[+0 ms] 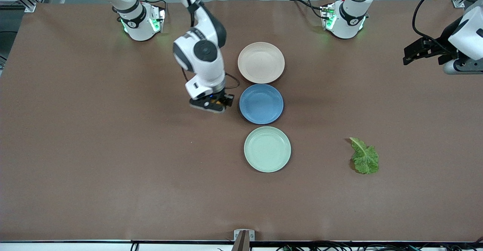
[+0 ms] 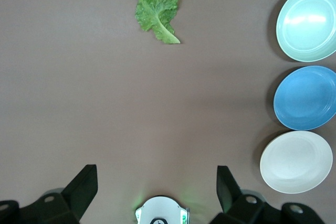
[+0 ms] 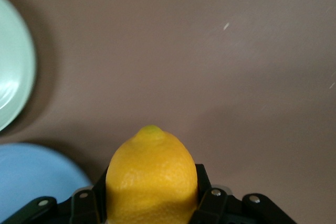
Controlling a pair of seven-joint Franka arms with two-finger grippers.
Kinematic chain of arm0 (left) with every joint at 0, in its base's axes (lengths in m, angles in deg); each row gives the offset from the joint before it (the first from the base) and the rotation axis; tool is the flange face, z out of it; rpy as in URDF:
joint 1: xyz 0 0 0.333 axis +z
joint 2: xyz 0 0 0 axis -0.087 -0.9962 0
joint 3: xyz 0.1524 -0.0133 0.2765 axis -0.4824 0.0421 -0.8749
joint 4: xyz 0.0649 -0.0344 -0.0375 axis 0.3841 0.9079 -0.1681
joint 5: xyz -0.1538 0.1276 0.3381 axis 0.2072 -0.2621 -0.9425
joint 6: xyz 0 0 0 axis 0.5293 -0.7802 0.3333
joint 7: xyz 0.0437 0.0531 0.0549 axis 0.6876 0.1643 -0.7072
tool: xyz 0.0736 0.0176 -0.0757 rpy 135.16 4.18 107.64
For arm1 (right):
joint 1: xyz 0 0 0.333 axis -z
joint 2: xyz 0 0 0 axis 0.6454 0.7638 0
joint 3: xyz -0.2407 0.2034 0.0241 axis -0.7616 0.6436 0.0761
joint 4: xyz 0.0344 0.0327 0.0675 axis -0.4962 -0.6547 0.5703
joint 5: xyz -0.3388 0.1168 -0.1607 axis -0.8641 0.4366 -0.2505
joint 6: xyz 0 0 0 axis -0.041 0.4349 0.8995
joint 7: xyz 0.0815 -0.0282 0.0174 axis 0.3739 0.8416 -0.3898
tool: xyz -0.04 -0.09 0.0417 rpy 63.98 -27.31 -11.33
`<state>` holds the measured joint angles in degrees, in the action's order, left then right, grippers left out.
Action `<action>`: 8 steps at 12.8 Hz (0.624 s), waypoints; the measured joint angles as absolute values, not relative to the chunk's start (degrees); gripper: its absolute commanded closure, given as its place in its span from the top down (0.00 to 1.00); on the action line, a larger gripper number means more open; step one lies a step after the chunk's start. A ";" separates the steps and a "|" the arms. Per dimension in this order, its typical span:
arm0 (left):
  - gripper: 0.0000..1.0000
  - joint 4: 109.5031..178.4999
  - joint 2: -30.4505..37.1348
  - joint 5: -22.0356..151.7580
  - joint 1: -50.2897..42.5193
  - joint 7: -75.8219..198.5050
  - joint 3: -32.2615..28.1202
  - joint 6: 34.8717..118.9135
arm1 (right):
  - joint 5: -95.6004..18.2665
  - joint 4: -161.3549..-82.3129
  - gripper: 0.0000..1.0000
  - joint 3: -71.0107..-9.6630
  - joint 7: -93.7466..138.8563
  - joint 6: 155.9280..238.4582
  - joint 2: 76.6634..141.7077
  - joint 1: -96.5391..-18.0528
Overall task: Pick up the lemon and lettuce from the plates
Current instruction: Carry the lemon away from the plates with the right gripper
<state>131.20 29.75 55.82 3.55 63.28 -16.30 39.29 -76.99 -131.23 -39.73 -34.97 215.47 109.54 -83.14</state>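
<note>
My right gripper (image 1: 211, 103) is shut on the lemon (image 3: 151, 177), a yellow oval fruit. It holds the lemon over bare table beside the blue plate, toward the right arm's end. The lettuce (image 1: 364, 156) lies flat on the table toward the left arm's end, level with the mint green plate (image 1: 267, 149) and apart from it. The beige-pink plate (image 1: 261, 62) is empty, and so is the mint one. My left gripper (image 1: 415, 53) is open and empty, high over the table at the left arm's end. Its wrist view shows the lettuce (image 2: 157, 11) and both plates.
A blue plate (image 1: 261, 103) sits empty between the beige-pink and mint plates, the three in a row down the table's middle. The brown table (image 1: 113, 168) is bare around them. Both arm bases stand along the table's edge farthest from the front camera.
</note>
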 measured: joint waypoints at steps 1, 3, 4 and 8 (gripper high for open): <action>1.00 131.25 29.75 55.68 3.44 63.28 -16.30 39.68 | -76.99 -131.75 0.00 -39.75 -30.35 215.51 109.46 -80.04; 1.00 131.29 29.75 55.50 3.36 63.28 -16.30 39.79 | -76.99 -132.94 0.00 -39.74 -20.51 215.60 109.34 -73.58; 1.00 131.30 29.75 55.48 3.36 63.28 -16.31 39.79 | -76.99 -133.62 0.00 -39.75 -15.06 215.80 109.31 -70.29; 1.00 131.30 29.76 55.38 3.36 63.28 -16.33 39.79 | -75.74 -135.35 0.00 -39.59 4.93 216.83 109.57 -56.70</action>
<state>131.30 29.76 55.38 3.36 63.28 -16.33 39.79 -75.74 -135.35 -39.59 4.93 216.83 109.57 -56.70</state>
